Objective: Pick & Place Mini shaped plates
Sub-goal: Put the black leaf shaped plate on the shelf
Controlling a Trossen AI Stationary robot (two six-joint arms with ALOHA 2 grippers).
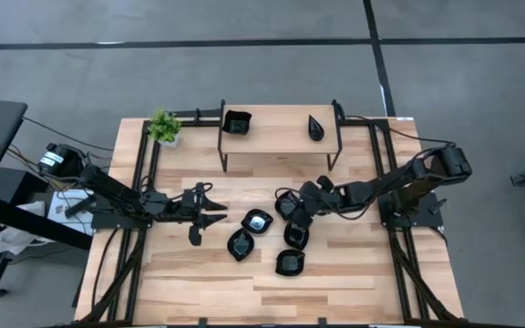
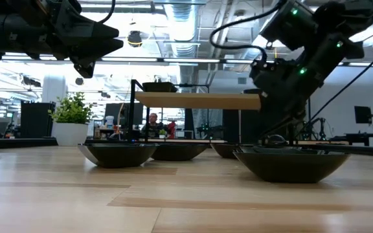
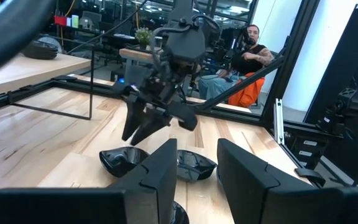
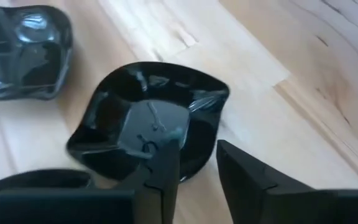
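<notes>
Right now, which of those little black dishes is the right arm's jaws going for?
The wavy-rimmed dish below the right gripper, both open jaws still clear of it. The other dishes on the table lie apart, untouched.

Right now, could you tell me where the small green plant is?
In the high view, the green plant stands at the table's far left corner, just left of the raised shelf.

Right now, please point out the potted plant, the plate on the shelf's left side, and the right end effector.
potted plant [image 1: 163, 126], high view, its leaves.
plate [image 1: 237, 121], high view, its middle.
right end effector [image 1: 296, 217], high view, between fingertips.
</notes>
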